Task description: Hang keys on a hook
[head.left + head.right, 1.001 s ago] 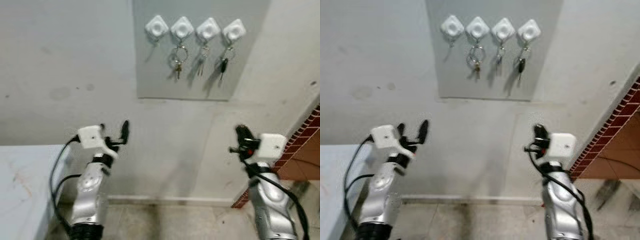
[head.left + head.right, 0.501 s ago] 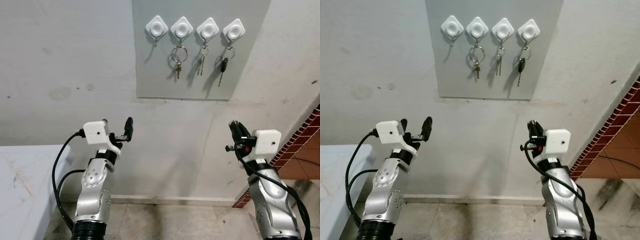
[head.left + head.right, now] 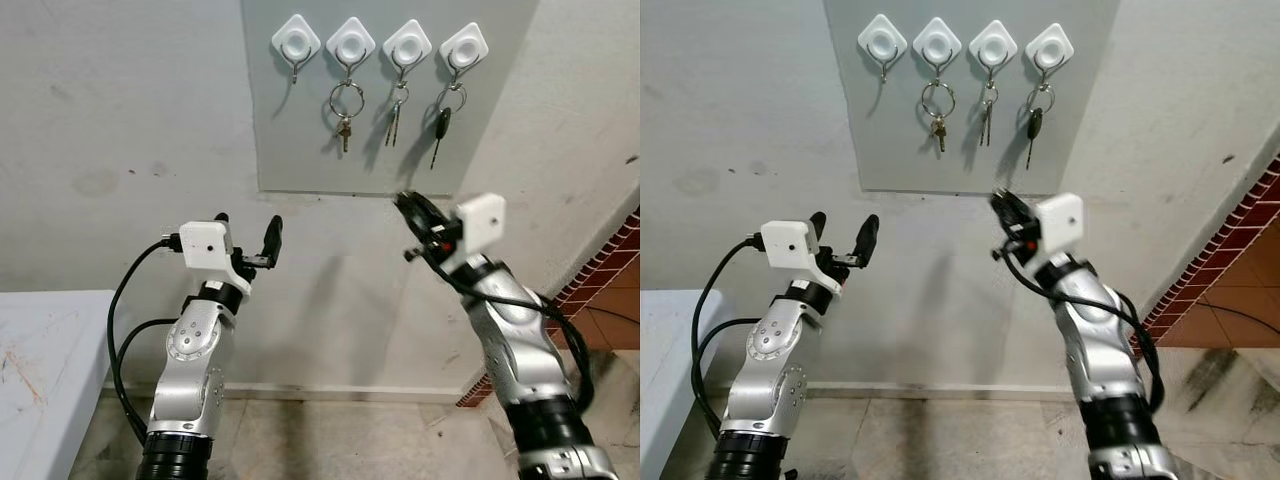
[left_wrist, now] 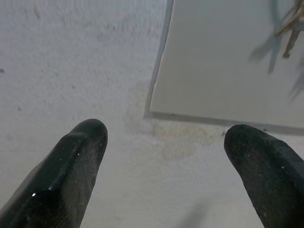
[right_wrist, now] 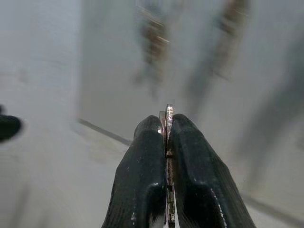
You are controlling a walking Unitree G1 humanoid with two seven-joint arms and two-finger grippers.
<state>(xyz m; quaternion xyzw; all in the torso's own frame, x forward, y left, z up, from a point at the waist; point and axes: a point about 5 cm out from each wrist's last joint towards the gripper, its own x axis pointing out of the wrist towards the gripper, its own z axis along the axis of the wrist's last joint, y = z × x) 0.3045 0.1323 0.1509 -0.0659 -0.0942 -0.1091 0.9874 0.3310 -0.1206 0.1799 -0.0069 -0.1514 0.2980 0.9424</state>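
Right hand (image 5: 166, 137) pinches a key (image 5: 167, 116) below the hooks (image 3: 349, 42); left hand (image 4: 166, 156) gapes wide, empty.

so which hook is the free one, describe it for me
Look at the grey panel on the wall, with a row of four white diamond hooks along its top. The free hook is the one at the robot's far left; the other three each hold keys.

Shiny metal key (image 5: 167, 142), matt rough wall (image 3: 120, 120)

White diamond hooks (image 3: 296, 37) on grey board (image 3: 300, 150) — red brick wall (image 3: 610, 290), black-headed key (image 3: 441, 124).
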